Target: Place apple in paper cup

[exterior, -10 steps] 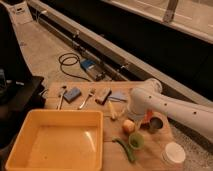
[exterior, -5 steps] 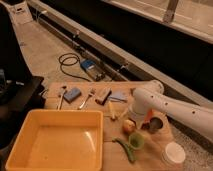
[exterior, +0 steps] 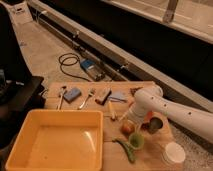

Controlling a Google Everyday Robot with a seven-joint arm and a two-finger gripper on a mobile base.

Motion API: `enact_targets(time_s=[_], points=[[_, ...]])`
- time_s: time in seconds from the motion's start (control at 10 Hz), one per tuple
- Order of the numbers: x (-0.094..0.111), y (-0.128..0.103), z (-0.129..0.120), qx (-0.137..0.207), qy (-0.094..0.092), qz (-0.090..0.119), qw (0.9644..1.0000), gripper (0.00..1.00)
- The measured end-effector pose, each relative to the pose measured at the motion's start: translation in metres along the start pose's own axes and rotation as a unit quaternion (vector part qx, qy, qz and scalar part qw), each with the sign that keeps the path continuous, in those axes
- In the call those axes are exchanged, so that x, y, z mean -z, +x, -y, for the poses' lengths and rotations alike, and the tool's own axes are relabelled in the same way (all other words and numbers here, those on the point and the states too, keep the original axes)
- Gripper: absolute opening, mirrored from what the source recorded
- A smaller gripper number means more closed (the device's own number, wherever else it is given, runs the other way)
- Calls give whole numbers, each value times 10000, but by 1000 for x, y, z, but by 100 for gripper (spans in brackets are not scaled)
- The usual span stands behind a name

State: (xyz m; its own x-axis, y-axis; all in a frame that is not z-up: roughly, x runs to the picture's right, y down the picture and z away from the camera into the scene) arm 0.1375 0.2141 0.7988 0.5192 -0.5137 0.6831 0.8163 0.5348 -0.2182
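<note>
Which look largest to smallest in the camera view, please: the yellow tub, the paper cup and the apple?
1. yellow tub, by far.
2. paper cup, though it sits nearer the camera.
3. apple, with the gripper close above it.

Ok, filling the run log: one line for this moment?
gripper: close to apple, contact unclear | apple: on table, not in paper cup | paper cup: front-right, apart

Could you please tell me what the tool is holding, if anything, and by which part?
It cannot be told. The tool is right at the top of the apple, but a grip is not visible.
</note>
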Motion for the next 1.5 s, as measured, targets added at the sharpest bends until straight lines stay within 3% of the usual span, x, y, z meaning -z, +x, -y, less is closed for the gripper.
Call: enact_targets(time_s=[0.4,0.6,0.7,1.0,1.1,1.3,1.4,1.5], points=[[1,2,-4,-189,85,88,9997,29],[11,2,0,-292,56,11,9996,8],[21,2,2,-369,-6,-74,9993,2],[77,1,9,-795,-133,-432,9958,0],[98,1,9,-957,-156,-531,9939,0],[147,3,-2,-1429,-244,-796,9862,0],[162,4,-12,-1643,-288,-885,9820,0],[177,5,-32,-1963,-387,-985,9748,0]])
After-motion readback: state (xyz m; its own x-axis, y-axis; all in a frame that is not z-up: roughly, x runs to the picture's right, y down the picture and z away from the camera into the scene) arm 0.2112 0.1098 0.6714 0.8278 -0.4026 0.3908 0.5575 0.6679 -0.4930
